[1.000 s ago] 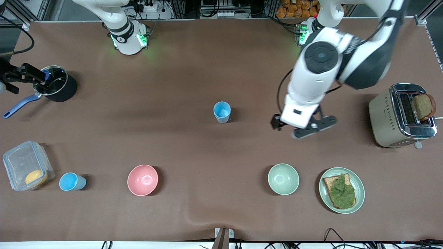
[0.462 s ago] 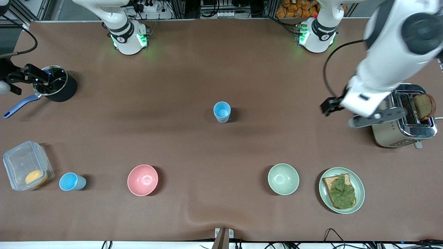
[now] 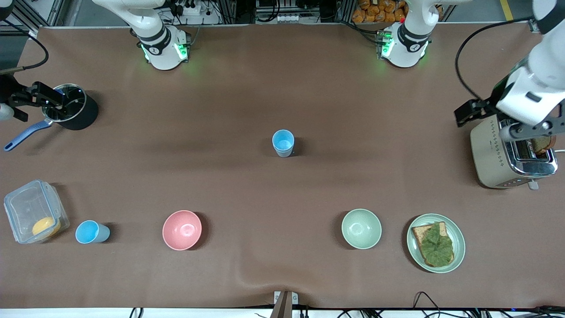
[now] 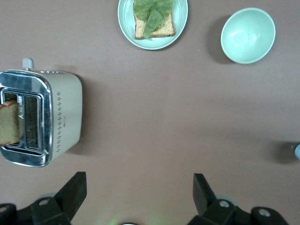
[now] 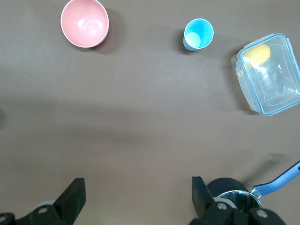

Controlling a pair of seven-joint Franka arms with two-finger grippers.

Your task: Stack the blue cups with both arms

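Note:
One blue cup stands upright at mid-table; only its edge shows in the left wrist view. A second blue cup stands toward the right arm's end, beside a clear container and nearer to the front camera. My left gripper hangs open and empty over the table by the toaster, well away from both cups. My right gripper waits open and empty beside the black pot.
A toaster holding bread stands at the left arm's end. A plate with bread and lettuce, a pale green bowl and a pink bowl line the near side. A clear container and black pot stand at the right arm's end.
The left arm has swung away from mid-table to the toaster at its own end, gripper staying open. The right arm and the cups have not moved.

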